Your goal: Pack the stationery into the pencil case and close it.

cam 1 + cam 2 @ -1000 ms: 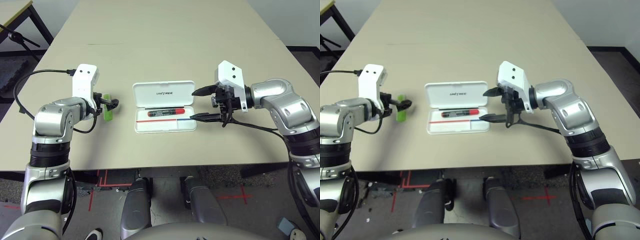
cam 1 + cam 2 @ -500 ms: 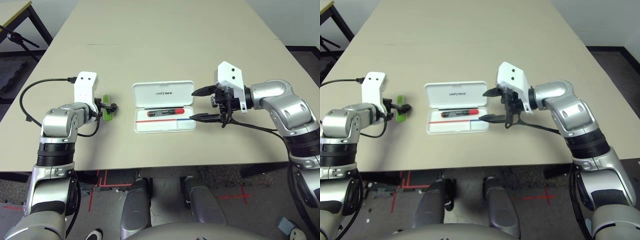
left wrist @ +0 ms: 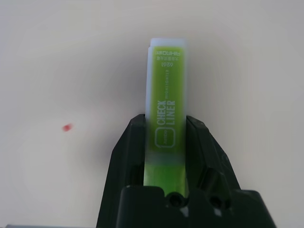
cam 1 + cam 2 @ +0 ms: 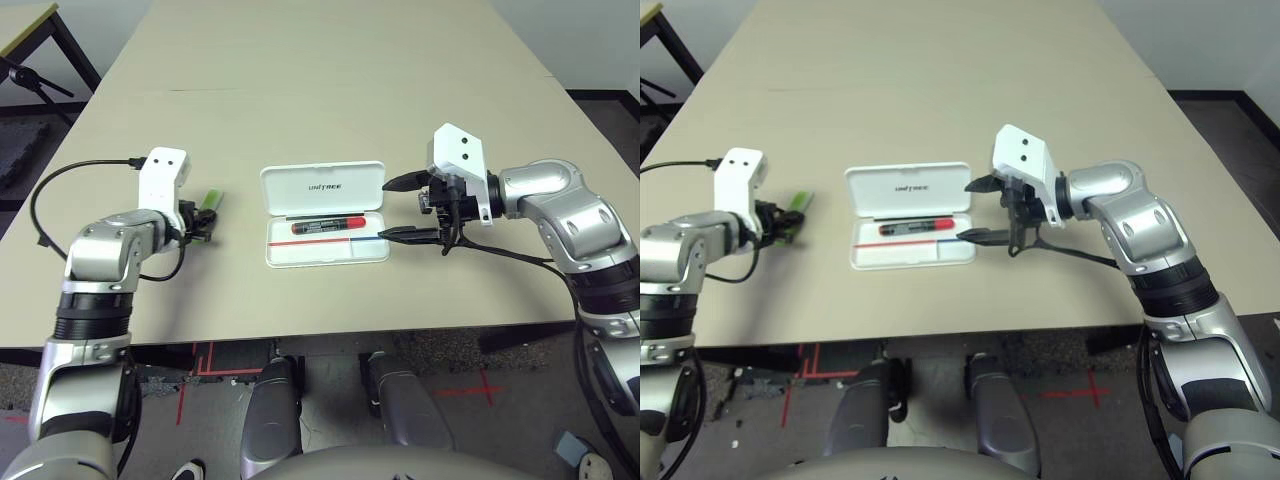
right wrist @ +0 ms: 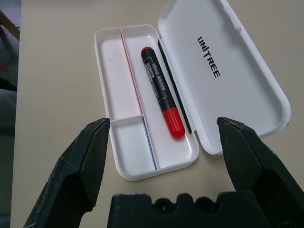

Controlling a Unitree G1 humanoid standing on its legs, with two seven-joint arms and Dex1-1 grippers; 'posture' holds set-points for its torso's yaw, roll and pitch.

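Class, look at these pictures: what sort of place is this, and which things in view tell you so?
Probably a robotics lab or test room, not a classroom. A long bare beige table holds just an open white pencil case and a green highlighter, red tape marks cross the floor beneath, and dark equipment stands sit beside the table.

Green bar (image 3: 165,123) (near end) behind pincer (image 3: 166,142)

The pencil case (image 4: 325,214) lies open at the table's (image 4: 330,90) middle, lid behind tray, the marker (image 4: 328,226) in the tray; the highlighter (image 4: 208,206) lies left of it, between the left gripper's (image 4: 203,228) fingers
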